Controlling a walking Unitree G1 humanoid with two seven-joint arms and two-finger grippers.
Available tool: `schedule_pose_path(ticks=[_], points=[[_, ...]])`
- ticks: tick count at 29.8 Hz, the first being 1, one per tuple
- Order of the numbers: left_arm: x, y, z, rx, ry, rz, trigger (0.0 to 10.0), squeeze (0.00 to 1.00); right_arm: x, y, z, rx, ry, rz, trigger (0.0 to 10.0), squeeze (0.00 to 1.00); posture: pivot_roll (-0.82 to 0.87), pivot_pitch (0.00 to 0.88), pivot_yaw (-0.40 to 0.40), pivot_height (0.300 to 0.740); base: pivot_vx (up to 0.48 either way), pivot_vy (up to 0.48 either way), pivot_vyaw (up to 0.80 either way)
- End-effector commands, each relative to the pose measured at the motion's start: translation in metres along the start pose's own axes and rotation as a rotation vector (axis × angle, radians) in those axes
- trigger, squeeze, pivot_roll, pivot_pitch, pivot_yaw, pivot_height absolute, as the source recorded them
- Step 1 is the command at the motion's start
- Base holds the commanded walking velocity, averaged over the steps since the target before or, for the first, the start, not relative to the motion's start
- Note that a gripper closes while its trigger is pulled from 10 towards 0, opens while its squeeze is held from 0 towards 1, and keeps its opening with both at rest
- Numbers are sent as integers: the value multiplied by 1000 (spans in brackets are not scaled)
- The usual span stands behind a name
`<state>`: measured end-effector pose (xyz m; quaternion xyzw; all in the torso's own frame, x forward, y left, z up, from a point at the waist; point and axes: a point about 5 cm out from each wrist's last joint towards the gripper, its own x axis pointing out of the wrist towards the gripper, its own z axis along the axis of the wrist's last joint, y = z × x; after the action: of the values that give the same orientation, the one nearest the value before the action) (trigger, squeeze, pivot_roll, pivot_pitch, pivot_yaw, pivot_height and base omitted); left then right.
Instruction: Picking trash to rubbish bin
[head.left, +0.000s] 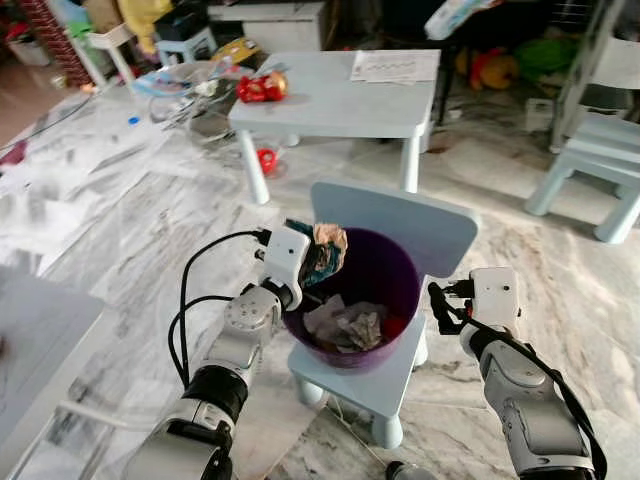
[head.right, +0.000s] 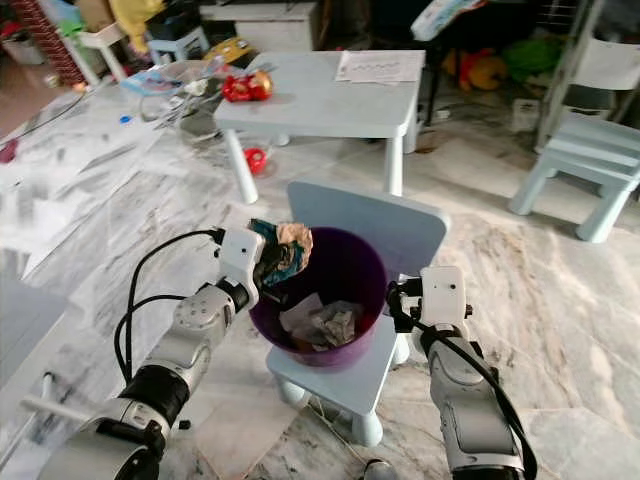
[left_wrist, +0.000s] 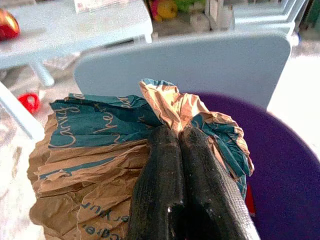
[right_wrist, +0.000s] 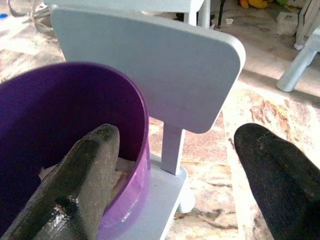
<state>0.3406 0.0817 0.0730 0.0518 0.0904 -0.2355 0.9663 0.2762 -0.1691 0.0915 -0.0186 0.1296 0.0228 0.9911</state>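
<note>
Marble flooring (head.left: 130, 210), white with grey veins, spread across a cluttered playroom. At the far left stood a small white stool (head.left: 110, 45), with scattered toys around it. Behind the middle stood a low pale blue children's table (head.left: 335, 100) carrying a shiny red toy (head.left: 262, 88) on its left end and a printed sheet of paper (head.left: 395, 66) toward its right. At the far right was a second pale blue child's chair (head.left: 600, 165).

Nearer, in the centre, a small pale blue child's chair (head.left: 400, 225) faced the robot, its backrest on the far side. On its seat sat a round purple plastic bin (head.left: 385, 270), upright, mouth open upward, with crumpled white paper scraps (head.left: 345, 325) lying at its bottom.

On the left, the left gripper (head.left: 302, 262) pinched a crumpled brown and teal paper bag (left_wrist: 95, 150), its two black fingers (left_wrist: 160, 190) pressed tight together over the wad. The bag hung above the bin's left rim, bunched into a lump with no clear long axis; its ruffled edge leaned toward the bin's opening.

On the right, the right gripper (right_wrist: 175, 175) was spread wide and held nothing. It sat level with the bin's right side, one finger just outside the purple rim, the other farther out over the floor.
</note>
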Motion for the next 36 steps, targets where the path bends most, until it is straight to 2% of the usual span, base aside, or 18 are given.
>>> schedule_pose_path(ticks=[1,2,3,4,5,7,9,13,20,26,27,28,31,33,34,36], points=[[0,4,-1,14,16,18,10000,0,-3,10,3,11,8,45,10000,47,-255,123,157,740,0,0,-769],[2,1,-3,10,33,19,10000,0,-5,14,4,15,15,75,10000,0,-263,125,158,740,0,0,0],[2,1,-3,10,33,19,10000,0,-5,14,4,15,15,75,10000,0,-263,125,158,740,0,0,0],[4,-2,-4,7,46,20,10000,59,-9,19,4,24,34,119,10000,0,-275,129,161,740,0,0,0],[7,-5,-5,14,61,28,10000,1000,-15,27,2,29,66,182,10000,0,-300,138,167,740,0,0,0],[9,-10,-7,16,81,20,10000,1000,-25,39,-1,32,113,287,10000,0,-313,141,170,740,0,0,0],[10,-12,-8,21,97,27,10000,1000,-31,45,-3,7,126,328,10000,0,-326,146,173,740,0,0,0],[11,-16,-10,26,125,32,10000,1000,-39,49,-3,-8,147,356,10000,0,-342,151,180,740,0,0,0],[13,-20,-10,32,129,25,10000,1000,-42,47,-1,-7,172,358,10000,0,-342,154,184,740,0,0,0],[14,-4,3,48,74,80,10000,1000,-36,49,4,-24,142,361,10000,0,-289,144,176,740,0,0,0],[14,1,6,45,51,91,10000,0,-34,49,6,-32,127,352,10000,0,-274,142,171,740,0,0,0],[13,10,14,26,-2,112,10000,0,-30,47,9,-52,100,337,10000,0,-265,139,168,740,0,0,0],[5,39,32,65,-120,188,10000,0,-18,45,25,-86,-9,294,10000,0,-208,125,155,740,0,0,0],[0,52,39,79,-167,226,10000,0,-13,44,34,-117,-71,273,10000,0,-186,119,152,740,0,0,0],[-8,68,44,103,-214,281,10000,0,-6,42,44,-120,-127,234,10000,0,-151,109,143,740,0,0,0],[-21,85,50,147,-276,348,10000,0,2,40,58,-118,-195,196,10000,0,-130,102,138,740,0,0,0]])
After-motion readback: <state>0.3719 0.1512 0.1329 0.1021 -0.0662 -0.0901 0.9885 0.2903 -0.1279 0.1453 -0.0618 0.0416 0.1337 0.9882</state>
